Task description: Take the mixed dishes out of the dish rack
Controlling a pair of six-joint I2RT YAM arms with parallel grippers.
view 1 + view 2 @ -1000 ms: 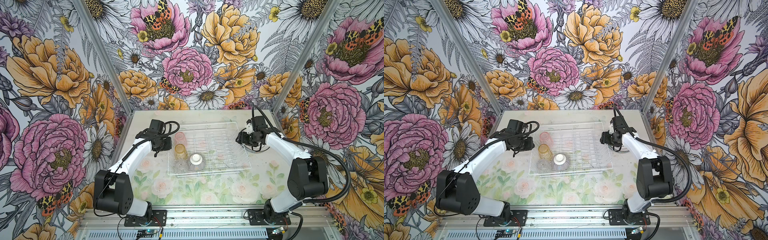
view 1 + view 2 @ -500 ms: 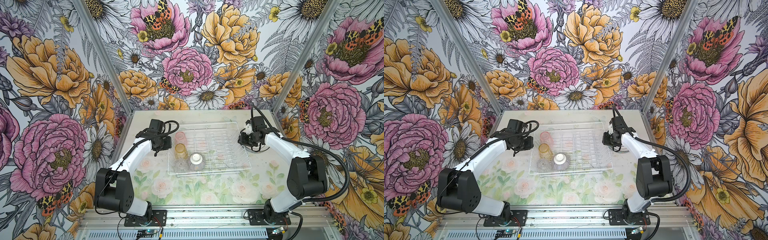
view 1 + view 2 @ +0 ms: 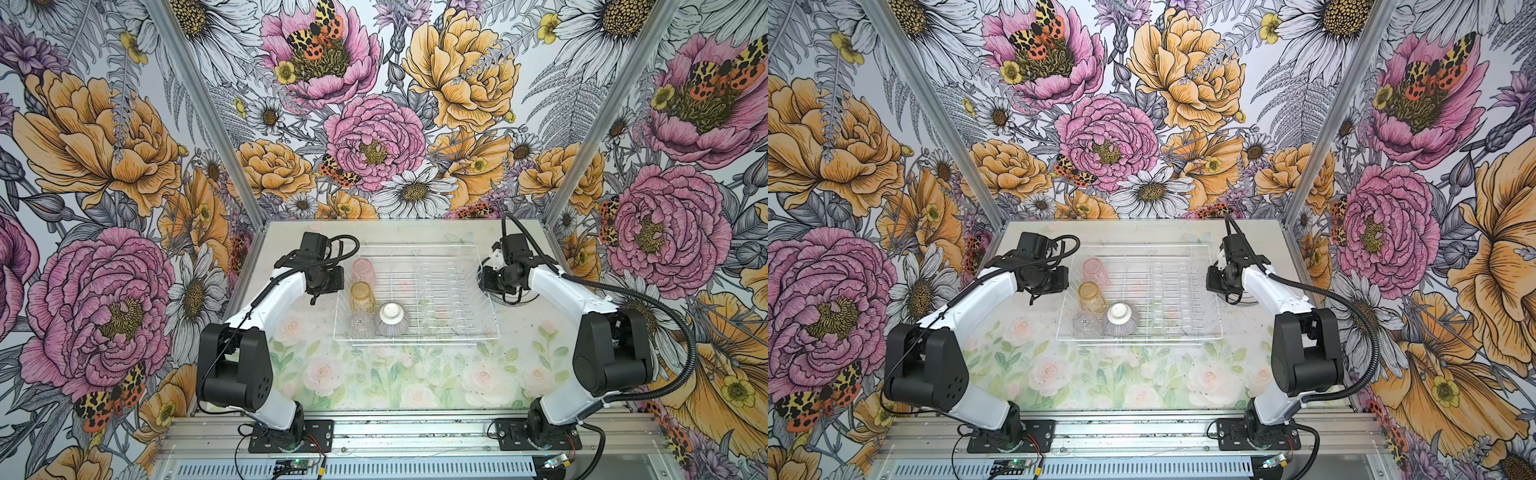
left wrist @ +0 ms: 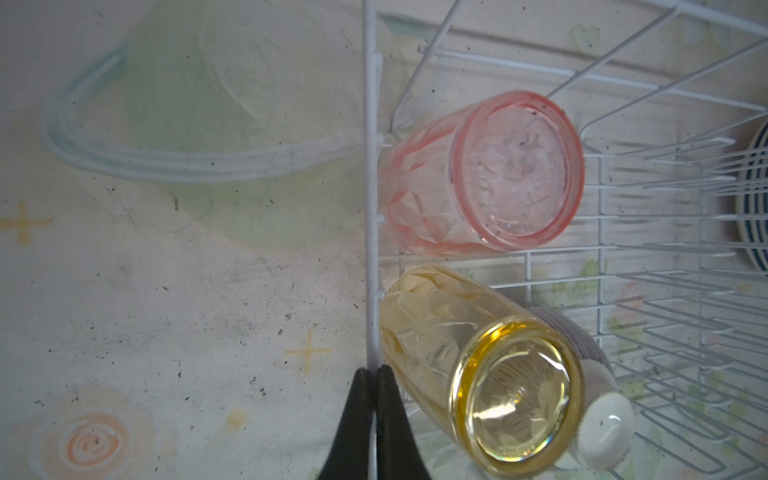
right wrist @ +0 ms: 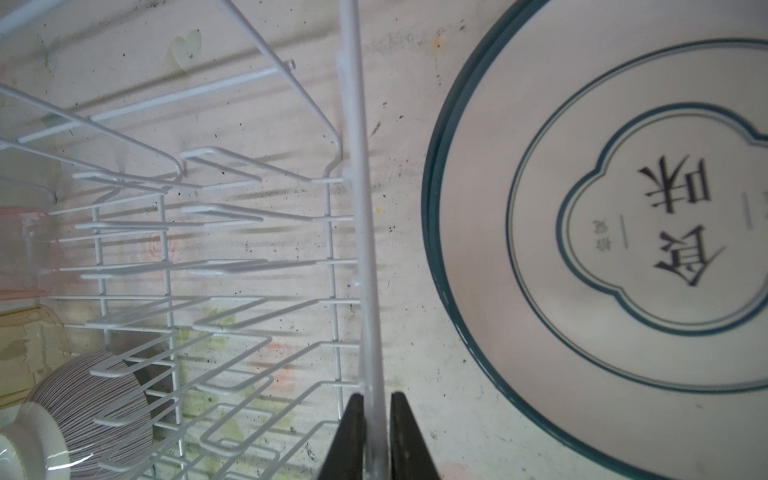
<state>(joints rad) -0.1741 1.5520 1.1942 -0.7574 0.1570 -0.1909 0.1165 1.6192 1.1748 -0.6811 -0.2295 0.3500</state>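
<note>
White wire dish rack [image 3: 436, 340] pinched at both side rims, left gripper [image 4: 373, 374] fully closed, right gripper [image 5: 377, 399] clamping the wire; inside, pink tumbler [image 3: 363, 270], amber tumbler [image 3: 361, 296], clear tumbler [image 3: 360, 326], ribbed bowl [image 3: 392, 319], all upturned.

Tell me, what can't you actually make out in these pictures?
- plates: right wrist view, cut off by the frame edge; how many are stacked is unclear.
- bowl: left wrist view, mostly behind the amber tumbler.
- clear tumbler: in both top views, too faint and small for detail.
</note>
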